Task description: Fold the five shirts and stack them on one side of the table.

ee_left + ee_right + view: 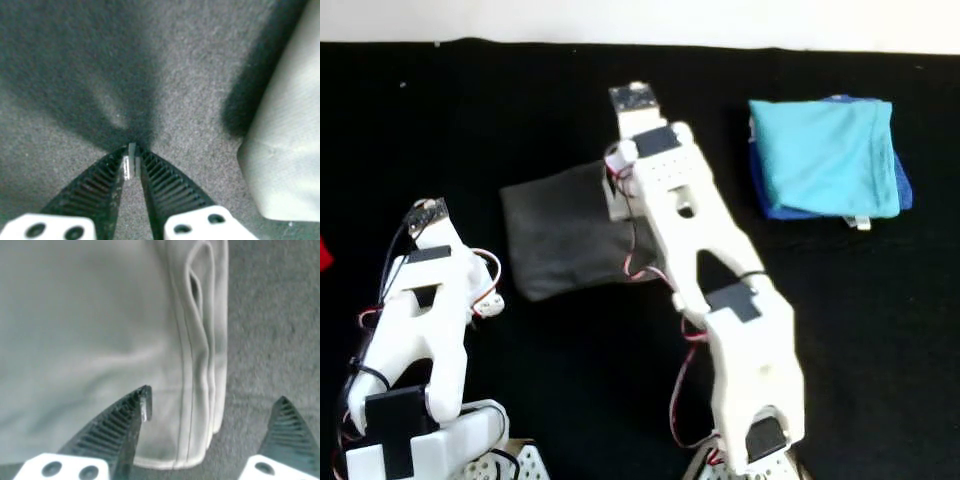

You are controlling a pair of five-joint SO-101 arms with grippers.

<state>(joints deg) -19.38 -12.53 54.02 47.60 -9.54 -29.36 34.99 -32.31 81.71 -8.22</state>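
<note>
Over one end of the grey shirt [90,315], the right hand [212,402] is spread wide open with nothing in it. One fingertip [144,402] sits above the fabric, and the other is out past the layered hems, over bare worktop [280,315]. Can't tell if the tips actually touch anything. From the high view, the right arm [720,260] stretches out from the front edge and covers the shirt's right-hand end. The shirt looks folded into a rough rectangle, lying flat about mid-worktop.

Left hand [132,150] is closed, tips together, gripping nothing, pointing down at the black worktop. The same grey shirt shows just beside it in its own camera, not touching. Left arm [420,310] is down at the front left corner.

Further out, back right: a folded turquoise shirt [825,155] lies on top of a blue shirt [903,185], with the blue peeking out along the edges. Both are well apart from the grey one. Bit of something red [323,252] at the far left edge, can't tell what.
</note>
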